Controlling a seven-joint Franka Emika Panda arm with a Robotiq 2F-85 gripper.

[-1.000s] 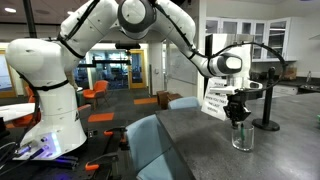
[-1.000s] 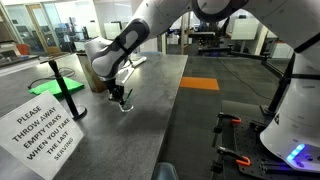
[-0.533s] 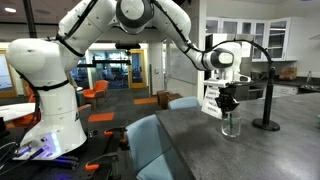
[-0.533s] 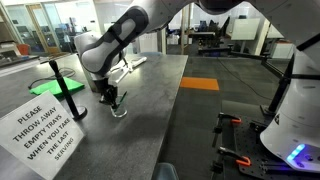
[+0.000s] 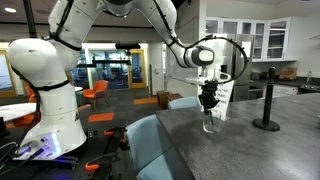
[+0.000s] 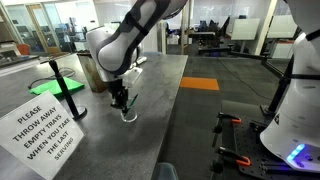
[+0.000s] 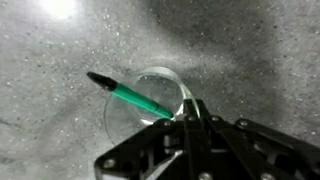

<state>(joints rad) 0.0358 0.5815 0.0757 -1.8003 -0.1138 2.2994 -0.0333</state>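
Surroundings. Dark grey counter (image 6: 175,120). A white paper sign (image 6: 42,135) with black hand lettering stands on it and serves as my reference. A black post (image 5: 268,98) stands on the counter to one side of the sign and well apart from it. In an exterior view the post (image 6: 56,78) rises behind the sign, with a flat green plate (image 6: 72,88) at its foot. Two blue chairs (image 5: 150,145) sit off the counter's edge, well apart from the sign. Nothing lies between the sign and my claw. In an exterior view the sign (image 5: 224,95) is partly covered by my wrist, which is in front of it.

Glass. A clear glass (image 5: 210,124) is near the sign, in front of it. In an exterior view the glass (image 6: 127,115) is out past the sign towards the middle of the counter. It is upright. I cannot tell whether its base touches the counter or hangs just above it. In the wrist view a green pen (image 7: 135,97) with a dark tip leans inside the glass (image 7: 150,80), with its tip over the far rim.

Claw. My claw (image 7: 189,108) points straight down over the glass and is clenched: its two fingers are drawn together on the near rim, pinching the glass wall between them. In both exterior views the claw (image 5: 208,103) (image 6: 121,101) sits directly on top of the glass. It is not touching the pen.
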